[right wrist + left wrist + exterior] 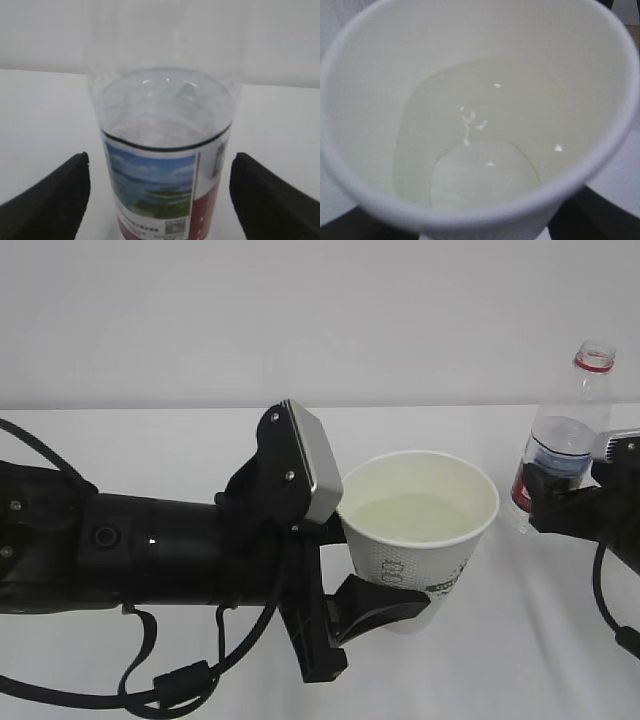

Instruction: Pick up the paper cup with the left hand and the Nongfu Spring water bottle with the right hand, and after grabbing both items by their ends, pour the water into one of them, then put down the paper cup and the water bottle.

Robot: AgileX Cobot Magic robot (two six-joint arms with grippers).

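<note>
Left gripper (345, 540) clamps paper cup (420, 540); right gripper (159, 195) wide, straddling bottle (160, 150).

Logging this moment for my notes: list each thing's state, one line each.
paper cup: upright, holds water, gripped by left claw.
water: pooled in the cup.
Nongfu Spring water bottle: upright, uncapped.
left claw: shut on cup.
right claw: open, astride bottle, not touching.

Bare test bench – plain white table (150, 430), blank white wall (300, 310), no furnishings – lab-like robot setup
</note>
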